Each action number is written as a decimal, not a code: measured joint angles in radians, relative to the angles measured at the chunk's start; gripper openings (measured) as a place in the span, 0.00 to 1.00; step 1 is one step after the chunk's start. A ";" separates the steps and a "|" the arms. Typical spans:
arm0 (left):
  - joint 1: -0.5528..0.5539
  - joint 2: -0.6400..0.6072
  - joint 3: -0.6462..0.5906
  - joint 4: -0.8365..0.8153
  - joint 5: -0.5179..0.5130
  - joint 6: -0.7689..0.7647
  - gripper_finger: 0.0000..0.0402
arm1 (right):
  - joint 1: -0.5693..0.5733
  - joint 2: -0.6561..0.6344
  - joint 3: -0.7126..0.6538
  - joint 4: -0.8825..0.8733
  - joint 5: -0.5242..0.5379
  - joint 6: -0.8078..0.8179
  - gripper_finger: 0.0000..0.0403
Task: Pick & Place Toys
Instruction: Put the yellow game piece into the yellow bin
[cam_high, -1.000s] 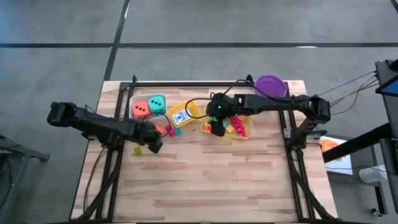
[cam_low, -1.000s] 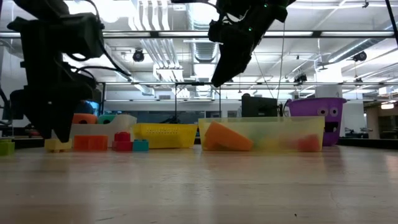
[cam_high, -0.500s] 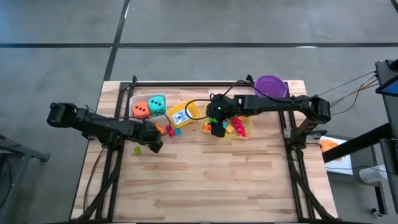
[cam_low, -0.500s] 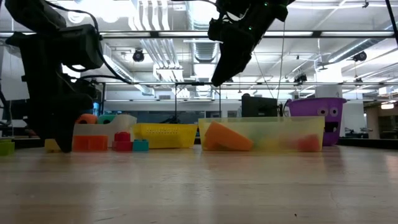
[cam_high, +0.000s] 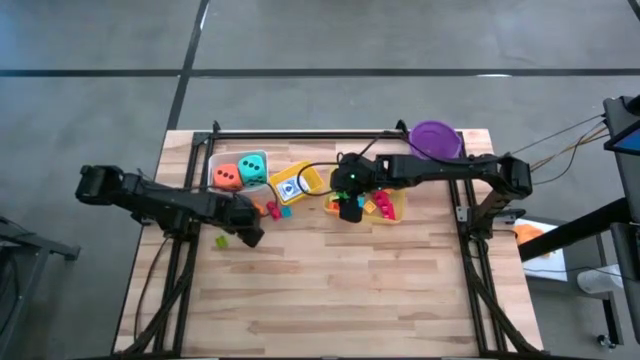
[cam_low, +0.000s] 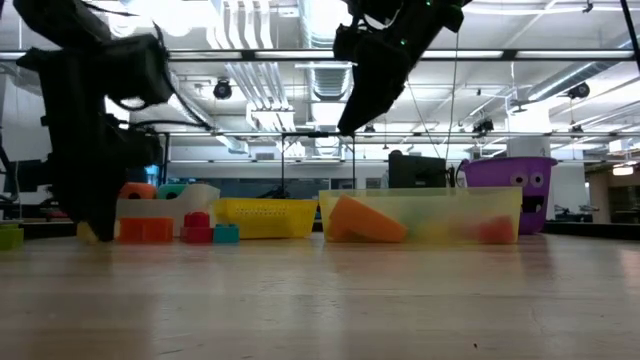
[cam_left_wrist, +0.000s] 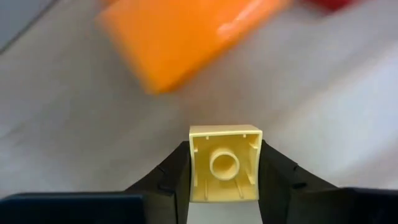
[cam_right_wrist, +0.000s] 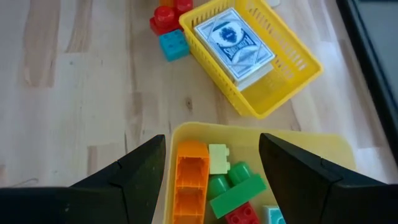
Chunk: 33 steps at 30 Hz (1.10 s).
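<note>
A pale yellow brick (cam_left_wrist: 224, 180) lies on the wooden table (cam_high: 330, 290), its hollow underside facing the wrist camera. My left gripper (cam_left_wrist: 224, 149) is shut on it at the table's left (cam_high: 247, 232). An orange brick (cam_left_wrist: 180, 37), red bricks (cam_right_wrist: 166, 15) and a blue brick (cam_right_wrist: 173, 43) lie just beyond on the table. A green brick (cam_high: 221, 241) sits alone nearby. My right gripper (cam_right_wrist: 211, 162) hangs open, touching nothing, above a yellowish bin (cam_right_wrist: 323, 155) that holds several bricks. The blue-white card box (cam_right_wrist: 235, 43) lies in a yellow basket (cam_right_wrist: 280, 87). Orange and teal dice (cam_high: 240, 171) sit in a clear bin. My left gripper pinches the pale yellow brick by two opposite side walls (cam_left_wrist: 194, 168), one dark finger (cam_left_wrist: 171, 180) on each. The fingers come from above, pointing steeply down. The brick sits low at the table, its hollow side up toward the camera; whether it rests on the wood I cannot tell.
A purple bucket (cam_high: 435, 138) stands at the far right corner. A black frame (cam_high: 330, 133) runs along the table's far edge and down both sides. The near half of the table is bare wood.
My left gripper has closed in on the pale yellow brick: in the low view its fingers now cover most of the brick, which showed plainly beside them a second ago. The brick has stayed in place.
</note>
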 joint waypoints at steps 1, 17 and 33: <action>-0.001 -0.005 0.014 0.009 0.012 0.018 0.30 | 0.008 -0.002 0.000 0.002 0.016 -0.010 0.63; -0.003 -0.265 0.123 0.690 0.020 0.351 0.30 | 0.396 -0.105 -0.030 0.372 0.488 -0.422 0.63; -0.002 -0.170 0.184 1.139 0.211 0.521 0.30 | 0.457 -0.069 -0.074 0.938 0.563 -0.730 0.63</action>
